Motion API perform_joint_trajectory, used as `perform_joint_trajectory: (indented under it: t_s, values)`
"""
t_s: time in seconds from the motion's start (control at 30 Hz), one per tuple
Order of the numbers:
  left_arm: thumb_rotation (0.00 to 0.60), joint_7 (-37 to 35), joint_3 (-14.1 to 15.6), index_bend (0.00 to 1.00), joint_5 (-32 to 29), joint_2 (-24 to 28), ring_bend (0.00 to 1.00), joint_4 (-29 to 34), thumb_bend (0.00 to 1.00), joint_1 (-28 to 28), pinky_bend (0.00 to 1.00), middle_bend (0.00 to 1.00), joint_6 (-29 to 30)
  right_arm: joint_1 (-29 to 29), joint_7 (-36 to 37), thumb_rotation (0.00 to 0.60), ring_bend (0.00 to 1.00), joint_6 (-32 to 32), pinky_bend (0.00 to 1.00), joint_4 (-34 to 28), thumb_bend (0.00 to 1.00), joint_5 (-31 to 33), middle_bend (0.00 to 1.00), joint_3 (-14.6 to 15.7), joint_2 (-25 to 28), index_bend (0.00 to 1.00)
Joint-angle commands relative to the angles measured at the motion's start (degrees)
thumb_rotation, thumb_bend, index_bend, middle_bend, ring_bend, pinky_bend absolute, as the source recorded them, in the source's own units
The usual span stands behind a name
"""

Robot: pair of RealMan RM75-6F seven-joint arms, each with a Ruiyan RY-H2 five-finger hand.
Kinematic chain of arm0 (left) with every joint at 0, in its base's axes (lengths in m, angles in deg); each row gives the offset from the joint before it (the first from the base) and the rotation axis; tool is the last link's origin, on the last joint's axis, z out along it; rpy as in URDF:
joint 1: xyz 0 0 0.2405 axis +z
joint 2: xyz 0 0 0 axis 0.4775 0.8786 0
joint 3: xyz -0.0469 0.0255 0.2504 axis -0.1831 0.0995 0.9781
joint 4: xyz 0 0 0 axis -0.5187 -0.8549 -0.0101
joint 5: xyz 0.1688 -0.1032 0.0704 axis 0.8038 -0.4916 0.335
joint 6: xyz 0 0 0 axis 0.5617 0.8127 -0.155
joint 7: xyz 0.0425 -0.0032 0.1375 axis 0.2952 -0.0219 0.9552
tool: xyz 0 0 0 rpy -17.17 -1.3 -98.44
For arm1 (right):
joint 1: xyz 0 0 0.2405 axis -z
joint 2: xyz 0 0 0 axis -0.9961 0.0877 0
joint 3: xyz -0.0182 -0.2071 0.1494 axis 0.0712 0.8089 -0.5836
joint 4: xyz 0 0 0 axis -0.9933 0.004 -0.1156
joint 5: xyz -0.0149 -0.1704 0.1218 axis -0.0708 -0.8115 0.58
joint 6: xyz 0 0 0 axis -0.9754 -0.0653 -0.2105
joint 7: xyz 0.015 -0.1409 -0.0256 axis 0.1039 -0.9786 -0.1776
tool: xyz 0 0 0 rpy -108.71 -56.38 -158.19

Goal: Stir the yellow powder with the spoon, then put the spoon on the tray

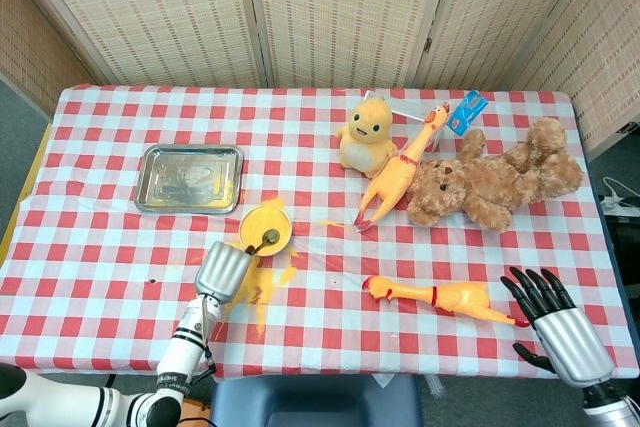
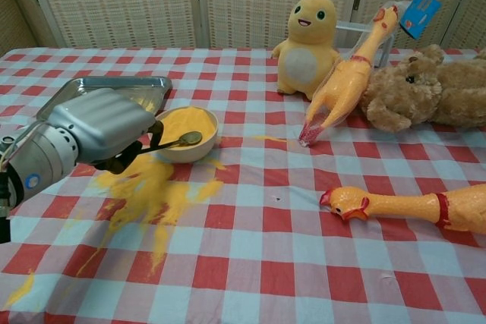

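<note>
A small white bowl of yellow powder stands near the table's middle left. My left hand is just in front of it and grips the handle of a metal spoon. The spoon's head hangs over the powder in the bowl. Yellow powder lies spilled on the cloth in front of the bowl. Behind and to the left of the bowl lies the steel tray. My right hand hovers at the near right edge with its fingers spread and nothing in it.
A rubber chicken lies on the near right. A second rubber chicken, a yellow plush toy and a teddy bear crowd the far right. A folding screen stands behind the table.
</note>
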Motion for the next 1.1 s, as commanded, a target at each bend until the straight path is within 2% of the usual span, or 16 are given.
perform_joint_trajectory:
  t_s: [0.03,0.63,1.1]
  values:
    - [0.600,0.5,0.2,0.36,-0.4,0.1,1.00,1.0,0.76,-0.2,1.00,1.00,0.6,0.1,0.2,0.600,0.00,0.3,0.00,0.0,0.08,-0.2,0.00,0.1,0.1,0.00]
    - [0.600,2.3,1.4,0.35,-0.5,-1.5,1.00,4.0,0.74,-1.6,1.00,1.00,2.9,0.2,1.7,0.600,0.00,1.1,0.00,0.3,0.08,-1.0,0.00,0.2,0.7,0.00]
    - [0.600,1.4,2.2,0.37,2.8,-2.8,1.00,5.5,0.59,-1.9,1.00,1.00,4.6,0.5,2.7,0.600,0.00,2.0,0.00,0.3,0.08,-1.5,0.00,0.3,1.2,0.00]
